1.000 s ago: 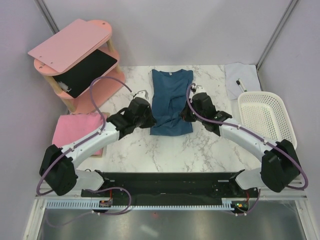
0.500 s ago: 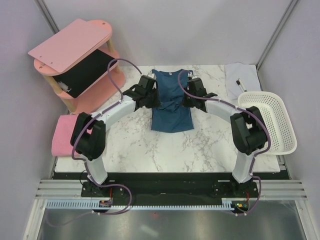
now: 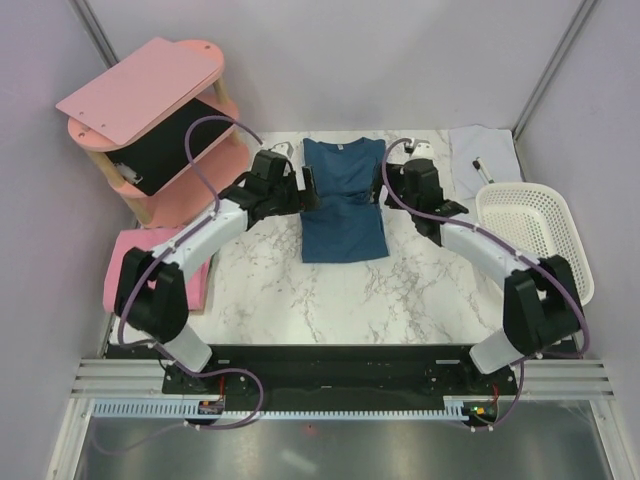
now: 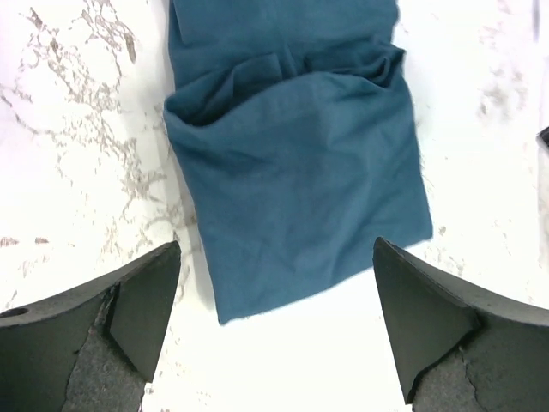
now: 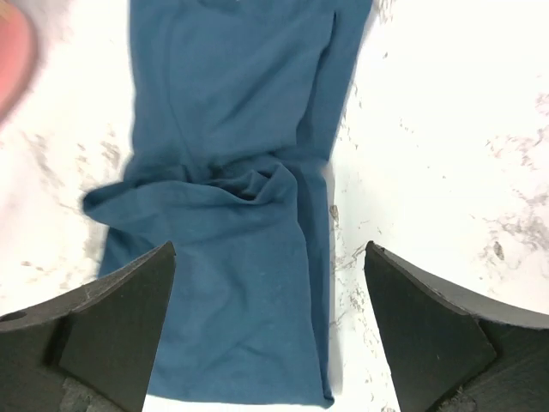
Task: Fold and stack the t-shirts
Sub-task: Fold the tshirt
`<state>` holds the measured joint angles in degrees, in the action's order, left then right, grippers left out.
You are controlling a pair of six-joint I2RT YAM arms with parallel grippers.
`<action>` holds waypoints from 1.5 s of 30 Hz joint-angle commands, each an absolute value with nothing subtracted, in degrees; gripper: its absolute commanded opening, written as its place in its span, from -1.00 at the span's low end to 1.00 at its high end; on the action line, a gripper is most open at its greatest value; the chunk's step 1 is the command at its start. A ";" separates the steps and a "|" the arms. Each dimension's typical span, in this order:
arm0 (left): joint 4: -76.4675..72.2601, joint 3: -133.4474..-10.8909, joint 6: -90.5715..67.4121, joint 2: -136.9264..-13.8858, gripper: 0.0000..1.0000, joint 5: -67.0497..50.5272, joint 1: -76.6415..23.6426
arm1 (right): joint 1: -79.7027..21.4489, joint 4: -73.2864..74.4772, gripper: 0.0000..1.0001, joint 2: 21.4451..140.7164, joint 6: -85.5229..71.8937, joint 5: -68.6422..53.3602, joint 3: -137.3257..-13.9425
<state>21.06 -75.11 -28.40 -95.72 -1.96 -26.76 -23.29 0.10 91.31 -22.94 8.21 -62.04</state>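
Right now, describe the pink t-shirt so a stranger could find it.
On the marble table, go to the left edge, in front of the pink wooden shelf. The pink t-shirt lies there: soft flat cloth, unlike the rigid shelf.

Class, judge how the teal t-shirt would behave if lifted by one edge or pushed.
The teal t-shirt will probably flop and drape: it lies creased, with one layer folded over. It looks thin, so likely light. Pushed across the marble table, it would likely bunch up rather than slide whole.
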 commanded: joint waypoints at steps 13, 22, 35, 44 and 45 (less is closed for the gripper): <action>1.76 -45.45 -36.12 -88.15 0.69 -9.67 -26.98 | -22.85 -7.55 0.77 92.99 -40.16 -2.63 -41.49; -3.95 -43.77 -38.41 -91.67 0.32 -13.01 -26.98 | -22.85 -12.74 0.35 97.20 -44.12 -10.97 -38.15; -2.03 -41.14 -38.76 -86.85 -0.96 -16.52 -28.39 | -23.29 -9.49 -0.63 93.08 -45.18 -17.66 -33.14; 10.01 -39.72 -38.14 -70.15 -0.96 -10.29 -34.36 | -24.52 -2.73 -0.76 77.55 -41.31 -20.30 -28.92; 11.59 -40.51 -38.06 -69.18 -0.96 -9.85 -34.45 | -24.61 -1.25 -0.76 75.87 -41.13 -20.04 -28.74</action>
